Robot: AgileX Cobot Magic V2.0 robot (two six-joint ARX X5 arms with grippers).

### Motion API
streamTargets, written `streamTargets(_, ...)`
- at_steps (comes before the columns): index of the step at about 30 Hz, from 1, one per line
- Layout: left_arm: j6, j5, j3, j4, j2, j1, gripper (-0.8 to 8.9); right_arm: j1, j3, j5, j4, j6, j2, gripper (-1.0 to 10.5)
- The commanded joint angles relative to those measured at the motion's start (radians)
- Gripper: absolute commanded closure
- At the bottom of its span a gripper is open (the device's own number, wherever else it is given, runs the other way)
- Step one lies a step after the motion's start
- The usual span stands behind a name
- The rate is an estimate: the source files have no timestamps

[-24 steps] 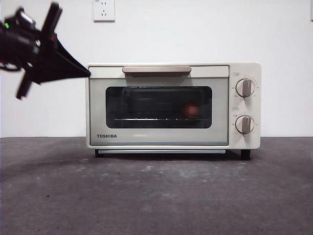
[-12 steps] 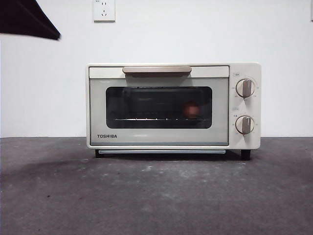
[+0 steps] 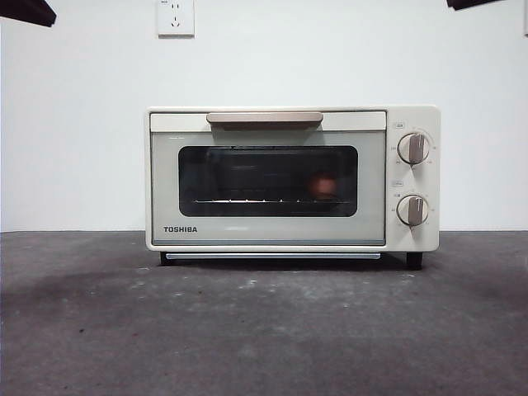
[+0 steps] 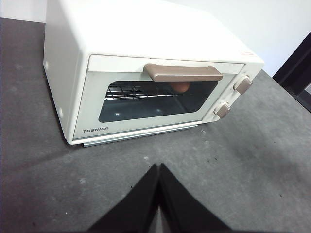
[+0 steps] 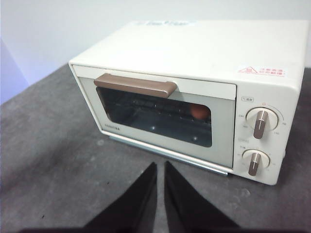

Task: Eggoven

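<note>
1. Fingers first: left gripper [image 4: 159,170] has its jaws pressed together, tips touching, nothing between them. Right gripper [image 5: 160,167] has jaws nearly together w/ only a thin slit between, also empty. Both hang above the table in front of the oven, well apart from it; in the front view they show only as black tips at the top corners. Neither needs to hold anything, hence closed & parked clear.
2. Table [image 3: 264,330]: dark grey, speckled top; bears the oven, which sits near the white back wall.
3. Oven [image 3: 292,177]: cream TOSHIBA box, squarely facing the front cam, standing on its short feet. Door is shut flush w/ the body. That's why the arms can stay back, I'd judge.
4. Handle [image 3: 264,118]: tan bar across the door's top edge, untouched, nothing near it.
5. Knobs: upper knob [image 3: 412,148] & lower knob [image 3: 412,209] on the panel beside the door, pointers roughly upright. Can't read the markings.
6. Egg [image 3: 323,185]: reddish-brown, inside the oven on the wire rack, toward the knob side, seen dimly thru the dark glass. W/ egg in & door shut, task looks abt done.
</note>
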Motion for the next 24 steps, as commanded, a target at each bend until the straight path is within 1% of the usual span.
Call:
streamTargets(1, 0.021, -0.004, 0.013, 0.004, -0.005, -0.003, 8.06, 0.007, -0.026, -0.003, 0.032, -0.021, 0.002, 9.4)
streamTargets(7, 0.02, -0.004, 0.013, 0.001, -0.008, -0.003, 8.06, 0.007, -0.031, 0.01, 0.032, -0.039, 0.001, 9.4)
streamTargets(24, 0.021, -0.004, 0.013, 0.005, -0.008, -0.003, 8.06, 0.006, -0.031, 0.013, 0.061, -0.039, -0.014, 9.4)
